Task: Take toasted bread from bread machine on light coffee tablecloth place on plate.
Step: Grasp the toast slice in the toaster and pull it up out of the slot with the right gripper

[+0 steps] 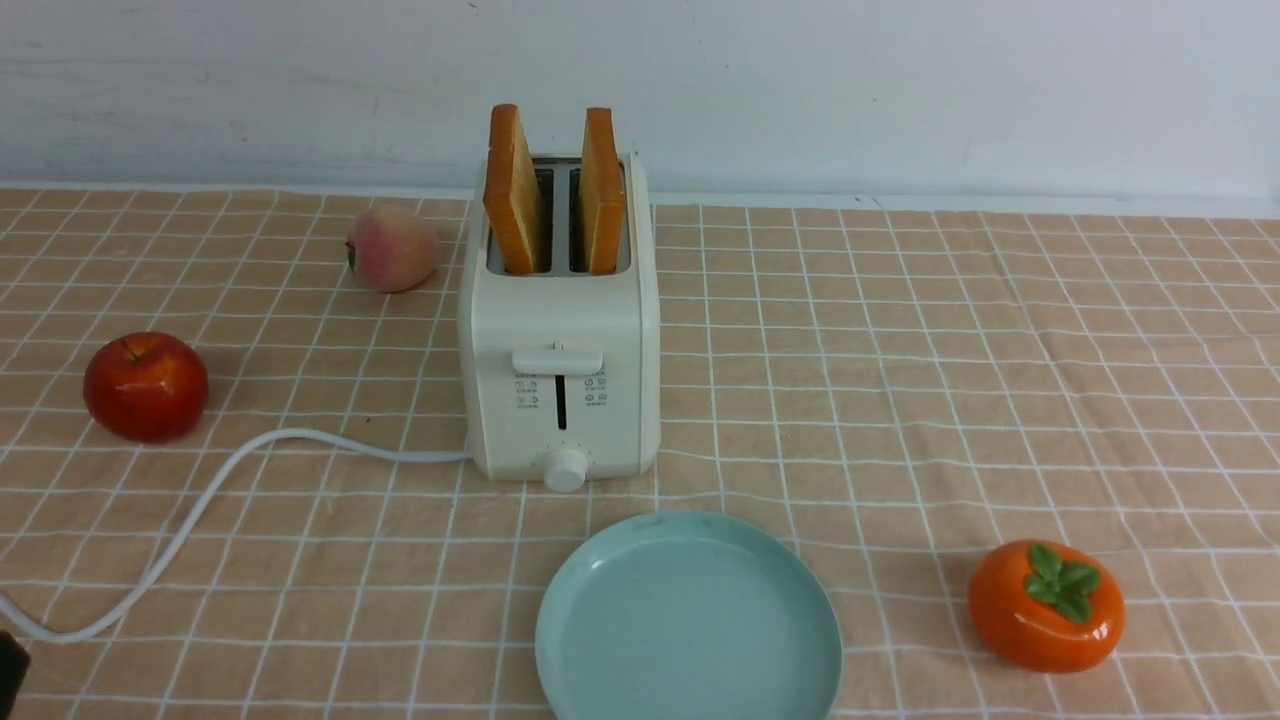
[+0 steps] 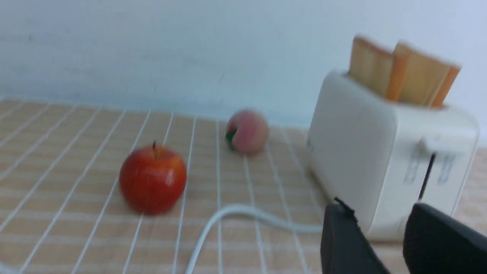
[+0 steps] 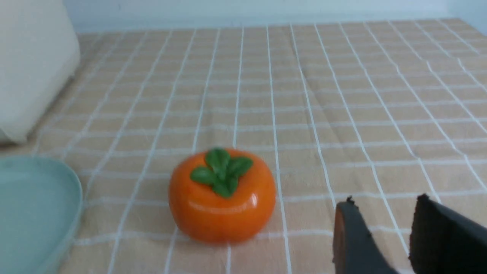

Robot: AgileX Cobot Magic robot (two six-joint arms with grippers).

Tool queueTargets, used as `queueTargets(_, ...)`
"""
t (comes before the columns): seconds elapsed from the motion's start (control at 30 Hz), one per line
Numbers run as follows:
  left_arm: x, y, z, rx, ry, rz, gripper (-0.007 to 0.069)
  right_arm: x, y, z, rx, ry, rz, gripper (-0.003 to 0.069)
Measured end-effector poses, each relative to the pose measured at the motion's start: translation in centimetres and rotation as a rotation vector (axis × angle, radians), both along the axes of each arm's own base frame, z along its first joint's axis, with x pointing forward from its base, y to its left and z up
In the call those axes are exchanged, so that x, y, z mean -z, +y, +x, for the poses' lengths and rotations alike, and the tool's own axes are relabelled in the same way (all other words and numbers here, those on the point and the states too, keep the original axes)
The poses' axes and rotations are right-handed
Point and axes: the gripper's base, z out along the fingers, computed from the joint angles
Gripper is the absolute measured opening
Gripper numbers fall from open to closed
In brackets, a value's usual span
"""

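Two square, thick slices of golden-tan toasted bread (image 1: 513, 190) with darker orange-brown crusts stand upright, one in each slot of a cream-white, boxy bread machine (image 1: 560, 340). Their upper halves rise clear of its top. The front of the bread machine carries a lever, small icons and a round white knob, and a white cord (image 1: 200, 500) curves away from its base toward the robot's left.

It stands on a light peach-tan tablecloth (image 1: 900, 350) crossed by a thin white grid and slightly wrinkled on the right. A round, shallow, pale teal-green plate (image 1: 690, 620) lies bare on the cloth just in front of the bread machine, nearer the robot.

On the left sit a glossy red apple (image 1: 146, 386) and, further back beside the bread machine, a pink-yellow peach (image 1: 392, 248). A shiny orange persimmon with a green leaf cap (image 1: 1046, 605) rests to the right of the plate. A plain pale wall (image 1: 900, 90) closes the far edge.

Seen from its wrist camera, the left claw (image 2: 377, 207) is released, its black fingers (image 2: 342, 243) parted around nothing. The right claw (image 3: 385, 198) is likewise spread apart and unladen above the cloth.
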Motion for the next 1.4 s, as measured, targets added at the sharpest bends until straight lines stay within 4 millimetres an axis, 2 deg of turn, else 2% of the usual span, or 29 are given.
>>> queueTargets(0.1, -0.9, -0.1, -0.2, 0.018, -0.099, -0.011, 0.0238, -0.8, -0.1, 0.0, 0.015, -0.084, 0.088, 0.0240)
queueTargets(0.23, -1.5, -0.2, -0.3, 0.029, -0.167, -0.013, 0.0238, -1.4, -0.2, 0.0, 0.028, -0.151, 0.109, 0.0240)
queueTargets(0.37, -2.9, -0.4, -0.9, 0.062, -0.322, -0.070, 0.0238, -1.9, -0.4, 0.0, 0.041, -0.205, 0.149, 0.0240)
queueTargets(0.5, -5.5, 0.0, -2.3, 0.126, -0.563, -0.272, 0.0238, -4.1, -1.2, -0.5, 0.085, -0.445, 0.430, 0.0240)
queueTargets(0.57, -6.8, 0.1, -2.7, 0.133, -0.592, -0.309, 0.0238, -4.9, -1.3, -0.8, 0.085, -0.484, 0.470, 0.0240)
queueTargets(0.6, -8.7, 0.3, -3.3, 0.139, -0.617, -0.336, 0.0238, -7.1, -1.4, -1.2, 0.072, -0.548, 0.500, 0.0240)
queueTargets(0.63, -10.3, 0.4, -3.9, 0.141, -0.638, -0.344, 0.0238, -8.4, -1.4, -1.4, 0.064, -0.566, 0.507, 0.0240)
queueTargets(0.67, -12.6, 0.5, -4.7, 0.143, -0.654, -0.352, 0.0238, -11.1, -1.2, -1.8, 0.043, -0.599, 0.504, 0.0240)
queueTargets(0.7, -13.5, 0.5, -5.1, 0.146, -0.672, -0.354, 0.0238, -11.5, -1.2, -1.7, 0.040, -0.586, 0.499, 0.0240)
queueTargets(0.73, -15.9, 0.6, -5.5, 0.141, -0.649, -0.354, 0.0238, -14.5, -1.0, -1.9, 0.016, -0.596, 0.475, 0.0240)
queueTargets(0.8, -20.2, 0.7, -6.0, 0.130, -0.585, -0.365, 0.0238, -18.7, -0.5, -1.2, -0.012, -0.528, 0.413, 0.0240)
queueTargets(0.83, -21.2, 0.7, -5.6, 0.125, -0.544, -0.369, 0.0238, -20.5, -0.4, -1.2, -0.023, -0.524, 0.398, 0.0240)
queueTargets(0.87, -23.2, 0.7, -5.3, 0.118, -0.469, -0.381, 0.0238, -22.9, -0.1, -0.6, -0.035, -0.474, 0.367, 0.0240)
queueTargets(0.9, -23.5, 0.7, -5.2, 0.118, -0.454, -0.385, 0.0238, -23.3, -0.1, -0.5, -0.036, -0.464, 0.358, 0.0240)
queueTargets(0.93, -25.4, 0.5, -4.3, 0.108, -0.334, -0.392, 0.0238, -25.9, 0.2, 0.8, -0.049, -0.370, 0.331, 0.0240)
queueTargets(0.97, -25.8, 0.5, -4.3, 0.107, -0.311, -0.394, 0.0238, -26.2, 0.2, 1.0, -0.050, -0.357, 0.326, 0.0240)
queueTargets(1.0, -26.6, 0.3, -3.0, 0.095, -0.188, -0.393, 0.0238, -27.7, 0.4, 2.4, -0.054, -0.257, 0.298, 0.0240)
queueTargets(1.03, -26.8, 0.1, -1.6, 0.081, -0.076, -0.386, 0.0238, -28.2, 0.5, 4.3, -0.054, -0.142, 0.265, 0.0240)
queueTargets(1.07, -26.7, 0.0, -1.0, 0.077, -0.049, -0.384, 0.0238, -28.6, 0.5, 4.4, -0.055, -0.137, 0.259, 0.0240)
queueTargets(1.13, -25.5, -0.5, 2.3, 0.038, 0.197, -0.353, 0.0238, -28.6, 0.6, 7.7, -0.054, 0.035, 0.200, 0.0240)
queueTargets(1.27, -22.9, -1.0, 6.8, -0.006, 0.455, -0.307, 0.0238, -26.2, 0.8, 12.4, -0.061, 0.231, 0.206, 0.0240)
queueTargets(1.33, -22.4, -1.1, 7.7, -0.014, 0.501, -0.301, 0.0238, -25.4, 0.9, 13.7, -0.066, 0.279, 0.221, 0.0240)
queueTargets(1.37, -21.4, -1.3, 9.2, -0.026, 0.575, -0.290, 0.0238, -24.4, 1.0, 15.3, -0.074, 0.331, 0.240, 0.0240)
queueTargets(1.4, -21.0, -1.4, 9.7, -0.032, 0.612, -0.285, 0.0238, -23.9, 1.2, 16.0, -0.090, 0.357, 0.245, 0.0240)
